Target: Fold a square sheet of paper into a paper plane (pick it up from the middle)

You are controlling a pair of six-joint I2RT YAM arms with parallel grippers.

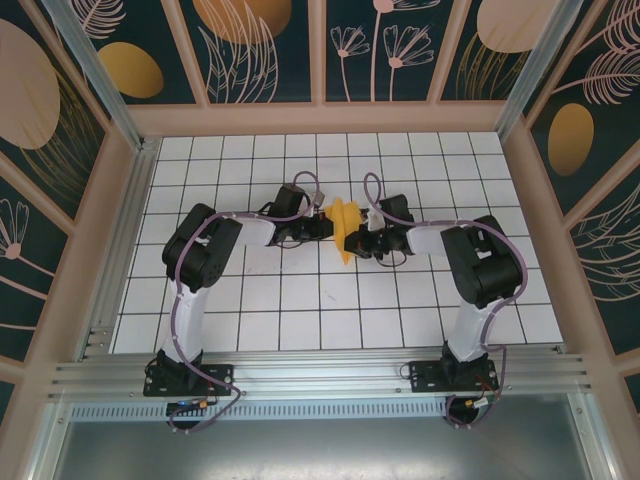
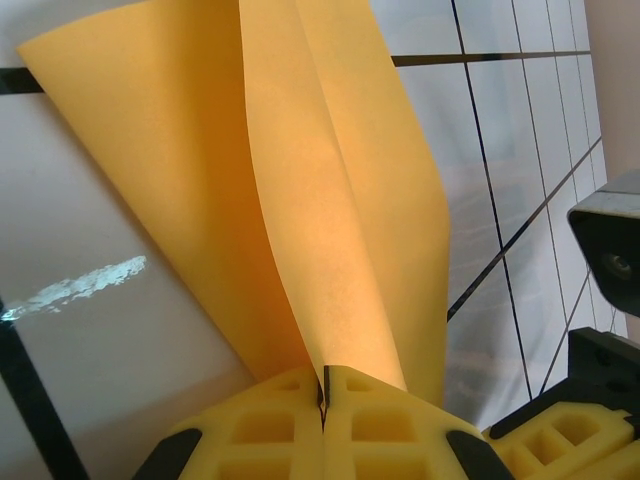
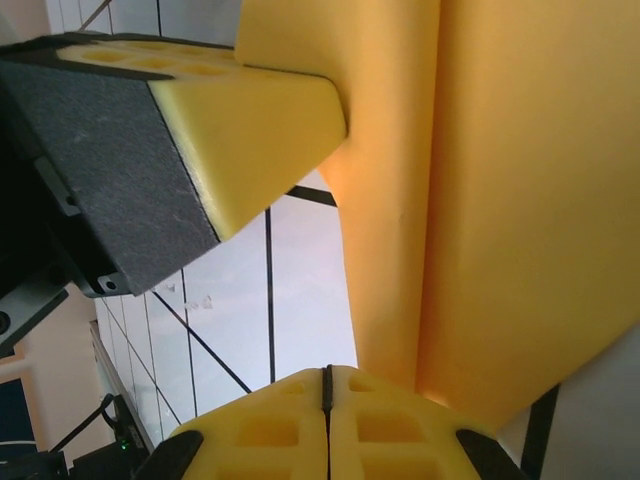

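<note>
1. The sheet of paper (image 1: 343, 228), folded into a narrow orange shape with a long centre crease, is held off the worktop (image 1: 250, 310). It is about the worktop's middle, a little nearer the far edge than the near one, between the two arms.
2. The left gripper (image 2: 323, 385) has its yellow fingers pressed together on the paper's lower end, and the fold runs straight down into the seam between them.
3. The right gripper (image 3: 325, 385) also has its fingers pressed together, just beside the left one. The paper passes close by its right finger, but I cannot tell whether any of it is caught (from the wrist the seam looks bare).
4. Risk: the sure grip is on a small bit of thin paper. A pull from either arm could tear it or slide it out. The flaps splay apart above the fingers and could spring open.
5. Risk: the fingertips are crowded, so a careless move could knock them together or crumple the fold.
</note>
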